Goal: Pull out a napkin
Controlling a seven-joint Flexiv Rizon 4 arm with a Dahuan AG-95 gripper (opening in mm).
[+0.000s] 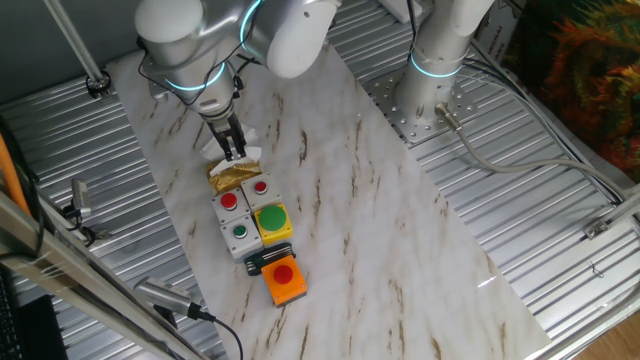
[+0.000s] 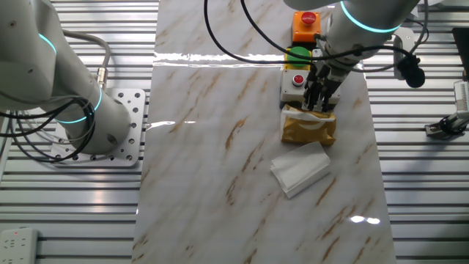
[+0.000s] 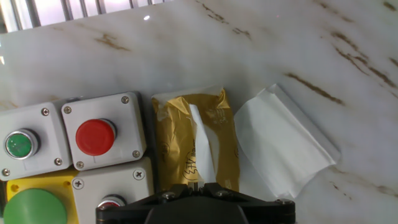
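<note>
A shiny gold packet (image 3: pixel 174 143) lies on the marble tabletop next to the grey button boxes; it also shows in both fixed views (image 2: pixel 308 128) (image 1: pixel 232 177). A narrow strip of white napkin (image 3: pixel 202 146) rises from the packet's slot up to my gripper (image 3: pixel 198 185). The jaws (image 1: pixel 234 150) stand closed together on this strip, right over the packet (image 2: pixel 320 105). A second loose white tissue sheet (image 3: pixel 283 149) (image 2: pixel 300 167) lies flat on the table beside the packet, apart from the gripper.
Grey boxes with red and green buttons (image 3: pixel 99 134) touch the packet's side. A yellow box with a big green button (image 1: pixel 273 220) and an orange box (image 1: pixel 284 280) follow in line. A second arm's base (image 2: pixel 73 110) stands off the marble on the ribbed metal.
</note>
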